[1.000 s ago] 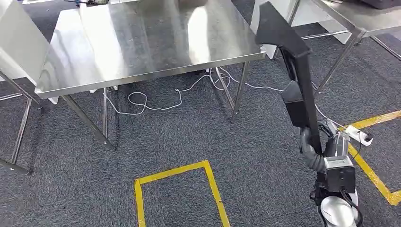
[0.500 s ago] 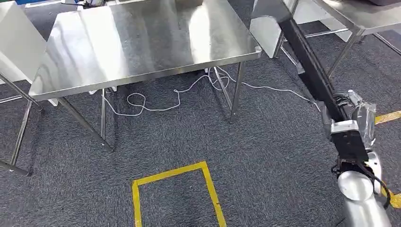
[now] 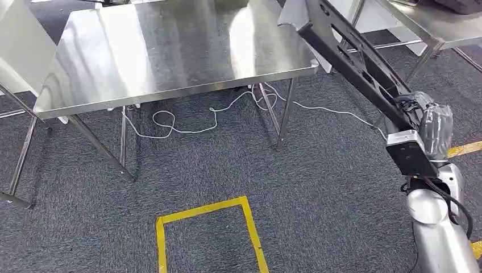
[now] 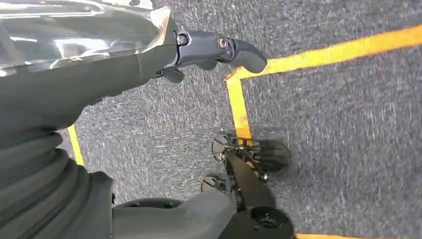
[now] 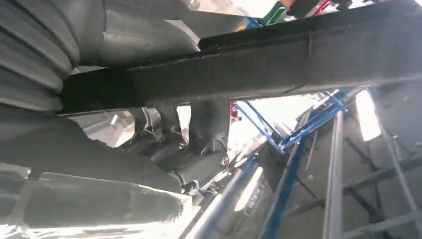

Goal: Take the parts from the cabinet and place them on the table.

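Steel table [image 3: 170, 51] — part [image 3: 347, 54] slants over it.

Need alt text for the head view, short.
The robot's right hand grips a long black part, angled up over the corner of a bare steel table. Below lie grey carpet, a white cable and yellow floor tape.

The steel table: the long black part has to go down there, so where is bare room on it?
The steel table is bare from its left edge to its front right corner. The right hand holds the long black part over that right corner, beside a second table.
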